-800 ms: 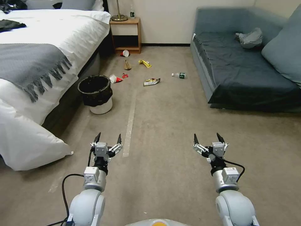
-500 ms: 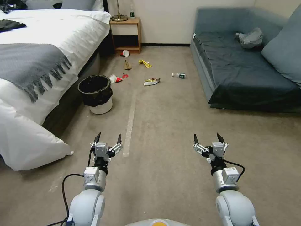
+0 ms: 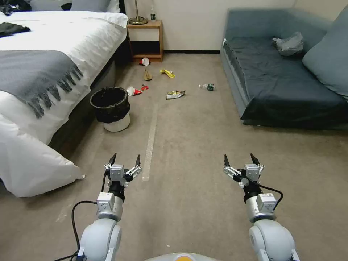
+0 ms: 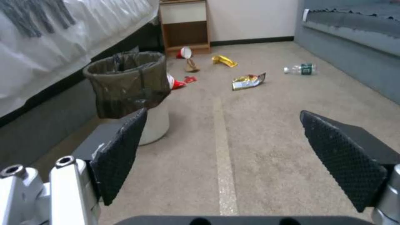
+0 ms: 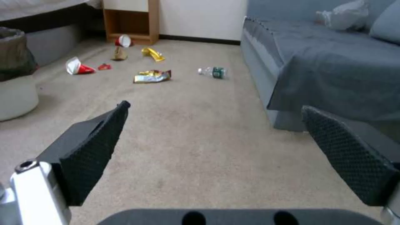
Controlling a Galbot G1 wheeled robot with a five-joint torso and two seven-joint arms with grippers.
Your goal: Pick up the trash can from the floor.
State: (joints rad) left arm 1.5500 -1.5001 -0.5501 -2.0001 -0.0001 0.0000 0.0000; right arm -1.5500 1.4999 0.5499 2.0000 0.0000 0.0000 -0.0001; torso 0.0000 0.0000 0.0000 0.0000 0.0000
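The trash can (image 3: 111,108) is a small round white bin with a black liner bag over its rim, standing upright on the beige carpet floor (image 3: 188,152) beside the bed. It also appears in the left wrist view (image 4: 129,90) and at the edge of the right wrist view (image 5: 14,75). My left gripper (image 3: 125,159) hangs open above the carpet, well short of the can, with nothing between its fingers. My right gripper (image 3: 238,160) is open too, farther right over bare carpet. A pale tape strip (image 3: 150,141) runs along the floor between them.
A white bed (image 3: 47,72) with a grey throw borders the left; a blue sofa (image 3: 286,79) borders the right. A wooden nightstand (image 3: 145,40) stands at the back wall. Litter lies beyond the can: cups (image 3: 133,90), wrappers (image 3: 175,94), a bottle (image 3: 207,87).
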